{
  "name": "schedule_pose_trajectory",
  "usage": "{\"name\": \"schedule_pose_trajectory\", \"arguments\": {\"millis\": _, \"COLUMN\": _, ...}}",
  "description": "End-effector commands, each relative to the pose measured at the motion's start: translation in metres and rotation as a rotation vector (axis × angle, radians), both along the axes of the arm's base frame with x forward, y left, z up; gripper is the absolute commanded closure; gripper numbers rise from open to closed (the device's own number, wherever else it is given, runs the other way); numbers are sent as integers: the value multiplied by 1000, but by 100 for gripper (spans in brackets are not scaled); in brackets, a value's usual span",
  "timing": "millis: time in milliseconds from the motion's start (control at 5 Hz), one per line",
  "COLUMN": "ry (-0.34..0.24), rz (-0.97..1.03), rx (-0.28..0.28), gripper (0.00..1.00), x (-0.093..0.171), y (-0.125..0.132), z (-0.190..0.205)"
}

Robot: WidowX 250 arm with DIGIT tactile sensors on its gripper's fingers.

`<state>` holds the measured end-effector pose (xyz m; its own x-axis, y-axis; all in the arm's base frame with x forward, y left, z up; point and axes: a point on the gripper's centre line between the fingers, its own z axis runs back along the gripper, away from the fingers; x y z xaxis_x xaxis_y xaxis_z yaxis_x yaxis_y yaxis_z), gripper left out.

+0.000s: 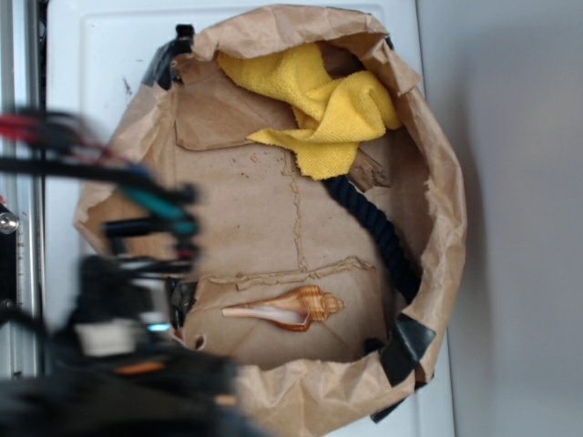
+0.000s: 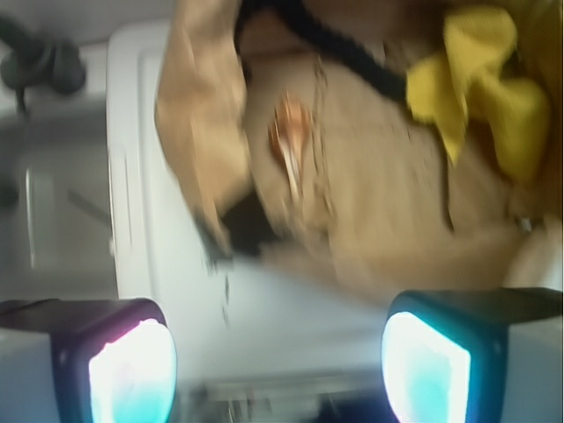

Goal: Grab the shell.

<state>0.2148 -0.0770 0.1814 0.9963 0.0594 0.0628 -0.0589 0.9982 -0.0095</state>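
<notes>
Wrist view shows, nearest the camera, the gripper (image 2: 278,370) with its two fingers set wide apart: one pad (image 2: 132,370) glowing pink-white at lower left, the other glowing cyan at lower right, nothing between them. Beyond them lies a white, smooth surface (image 2: 141,176), and past it the blurred rim of a crumpled brown paper bag (image 2: 198,132) opened flat like a bowl. Inside, on the brown paper floor, rests the small glossy orange-brown spiral shell (image 2: 289,137), well clear of the fingers. Farther in, a dark braided rope (image 2: 352,48) runs across, and a bright yellow cloth (image 2: 480,79) is heaped at the far right.

The exterior view looks down on the same white surface (image 1: 100,45), with a plain grey area to the right. The robot arm (image 1: 127,273), blurred, with black links and red and teal parts, sits at the left edge over the bag's rim. The shell (image 1: 291,308) lies in the lower part of the bag (image 1: 437,200), its whitish pointed tail aimed left towards the arm. The rope (image 1: 378,232) curves along the right side, and the yellow cloth (image 1: 332,105) fills the upper part.
</notes>
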Motion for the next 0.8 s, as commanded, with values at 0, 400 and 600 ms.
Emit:
{"name": "schedule_pose_trajectory", "arguments": {"millis": 0, "ry": -119, "rz": 25, "rx": -19, "gripper": 0, "x": 92, "y": 16, "z": -4}}
{"name": "schedule_pose_trajectory", "arguments": {"millis": 400, "ry": -216, "rz": 12, "rx": -133, "gripper": 0, "x": 61, "y": 51, "z": 26}}
{"name": "schedule_pose_trajectory", "arguments": {"millis": 600, "ry": -219, "rz": -4, "rx": -125, "gripper": 0, "x": 58, "y": 51, "z": 24}}
